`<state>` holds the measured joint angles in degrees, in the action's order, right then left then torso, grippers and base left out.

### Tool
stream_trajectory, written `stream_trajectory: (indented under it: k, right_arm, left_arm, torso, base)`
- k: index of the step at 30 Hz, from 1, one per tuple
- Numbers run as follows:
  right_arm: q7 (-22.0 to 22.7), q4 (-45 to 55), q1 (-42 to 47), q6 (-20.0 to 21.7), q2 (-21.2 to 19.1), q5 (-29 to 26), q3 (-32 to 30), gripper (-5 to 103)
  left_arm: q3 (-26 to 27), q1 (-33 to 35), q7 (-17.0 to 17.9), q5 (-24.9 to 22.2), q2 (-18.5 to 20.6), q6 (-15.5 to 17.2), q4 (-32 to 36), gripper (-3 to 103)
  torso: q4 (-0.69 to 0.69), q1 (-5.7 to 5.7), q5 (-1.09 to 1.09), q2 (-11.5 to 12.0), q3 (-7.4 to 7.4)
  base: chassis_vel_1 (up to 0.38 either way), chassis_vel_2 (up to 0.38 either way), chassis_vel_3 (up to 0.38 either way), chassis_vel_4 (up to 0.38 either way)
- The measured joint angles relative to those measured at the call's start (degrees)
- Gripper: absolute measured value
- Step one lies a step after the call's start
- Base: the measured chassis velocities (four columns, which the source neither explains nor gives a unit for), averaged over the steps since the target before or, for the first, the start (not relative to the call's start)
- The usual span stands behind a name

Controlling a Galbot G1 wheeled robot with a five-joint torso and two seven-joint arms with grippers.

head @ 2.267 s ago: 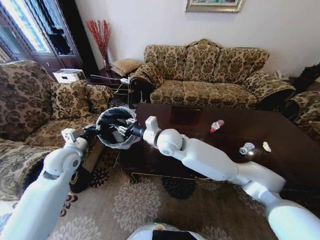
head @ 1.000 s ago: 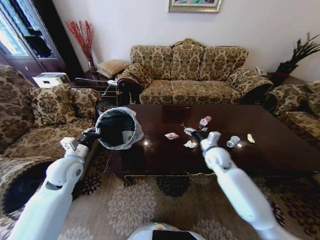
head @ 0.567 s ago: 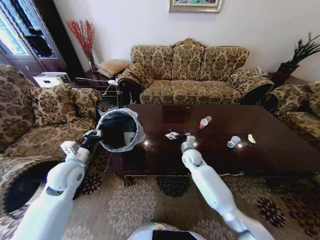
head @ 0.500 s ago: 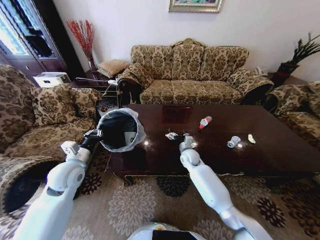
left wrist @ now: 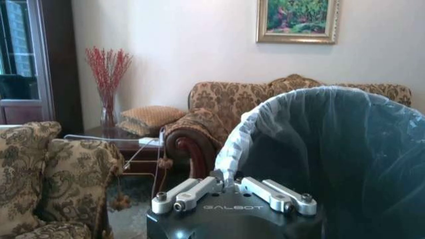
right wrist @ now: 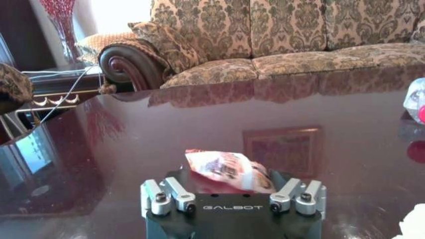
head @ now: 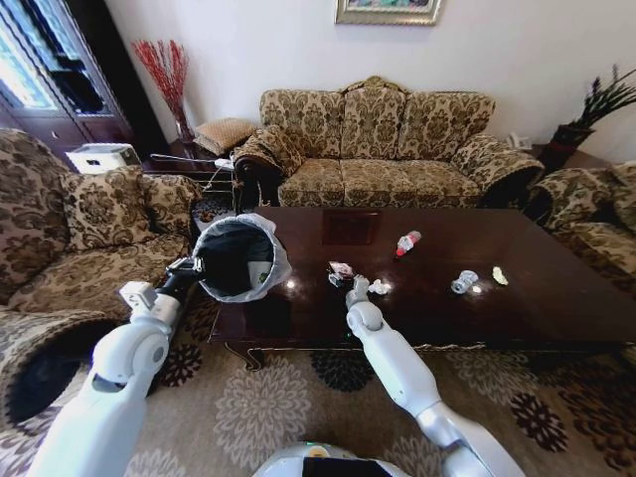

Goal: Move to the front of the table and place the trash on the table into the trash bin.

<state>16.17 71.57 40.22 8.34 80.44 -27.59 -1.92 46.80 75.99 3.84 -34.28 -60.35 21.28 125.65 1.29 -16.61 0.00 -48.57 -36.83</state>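
The dark glossy table (head: 556,303) carries the trash: a small red-and-white wrapper (head: 341,268), crumpled white paper (head: 379,287), a clear bottle with a red cap (head: 406,241), a crushed clear bottle (head: 463,282) and a pale scrap (head: 500,276). My right gripper (head: 346,281) hovers low at the wrapper (right wrist: 222,167), which lies between its spread jaws; the gripper (right wrist: 232,185) is open. My left gripper (head: 189,266) is shut on the ruffled bag rim (left wrist: 229,159) of the black trash bin (head: 237,258), holding it tilted at the table's left end. The left gripper (left wrist: 226,180) pinches that rim.
A patterned sofa (head: 383,149) stands behind the table, an armchair (head: 79,219) at the left and another seat (head: 596,229) at the right. A floral rug (head: 268,397) covers the floor in front. The red-capped bottle (right wrist: 417,102) lies off to one side of the right gripper.
My right gripper has swung back from the bin, then slid left over the table from near the crumpled paper to the wrapper. The left arm holds the bin still.
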Motion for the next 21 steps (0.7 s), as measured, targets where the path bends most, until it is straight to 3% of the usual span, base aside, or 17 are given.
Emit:
stream_trajectory:
  k: [4, 6, 8, 11, 14, 17, 18, 19, 21]
  right_arm:
    - [0.0, 0.0, 0.1, -0.1, -0.1, 0.0, -0.1, 75]
    - [0.2, 0.2, 0.2, -0.1, -0.3, 0.0, -0.3, 62]
    - [0.3, 0.2, 0.2, -0.1, -0.3, 0.0, -0.3, 62]
    - [0.9, 0.9, 0.5, -0.3, -0.7, 0.1, -0.6, 50]
    - [1.4, 2.5, 0.9, -0.6, -1.1, 0.2, -0.9, 46]
    - [2.7, 10.4, 1.2, -0.7, -4.4, -0.3, -0.4, 38]
    - [2.8, 15.0, 0.9, -0.9, -6.8, -0.9, 0.4, 30]
    - [2.8, 15.0, 0.9, -0.9, -6.8, -0.9, 0.4, 30]
    - [3.0, 22.1, -0.8, -0.3, -10.9, -3.2, 1.8, 27]
  left_arm:
    - [0.0, 0.2, 0.0, 0.0, 0.1, 0.0, 0.4, 0]
    - [0.1, 0.3, 0.0, -0.1, 0.2, 0.1, 0.6, 0]
    - [0.1, 0.3, 0.0, -0.1, 0.3, 0.1, 0.7, 0]
    - [0.2, 0.5, 0.0, -0.1, 0.6, 0.1, 1.0, 0]
    - [0.3, 0.7, 0.0, -0.2, 0.8, 0.1, 1.1, 0]
    - [0.5, 1.1, -0.1, -0.2, 1.1, 0.1, 1.2, 0]
    - [0.5, 1.2, -0.2, -0.2, 1.1, 0.1, 1.2, 0]
    - [0.5, 1.2, -0.2, -0.2, 1.1, 0.1, 1.2, 0]
    - [0.3, 1.2, -0.3, -0.1, 1.1, 0.1, 1.0, 0]
  torso:
    - [0.00, 0.00, 0.00, 0.0, 0.00]
    - [0.00, 0.00, 0.00, 0.0, 0.00]
    - [0.00, 0.00, 0.00, 0.0, 0.00]
    - [0.00, 0.00, 0.01, 0.0, 0.00]
    - [0.00, 0.00, 0.02, 0.0, 0.00]
    - [0.01, 0.00, 0.01, 0.0, 0.00]
    - [0.00, 0.00, 0.01, 0.0, 0.00]
    - [0.00, 0.00, 0.01, 0.0, 0.00]
    - [-0.01, 0.00, 0.00, 0.0, 0.00]
  base:
    - [0.000, 0.000, 0.000, 0.000]
    - [0.000, 0.000, 0.000, 0.000]
    - [0.000, 0.000, 0.000, 0.000]
    - [0.000, 0.000, 0.000, 0.000]
    - [0.000, 0.000, 0.000, 0.000]
    - [0.000, 0.000, 0.000, 0.000]
    - [0.000, 0.000, 0.000, 0.000]
    - [0.000, 0.000, 0.000, 0.000]
    - [0.000, 0.000, 0.000, 0.000]
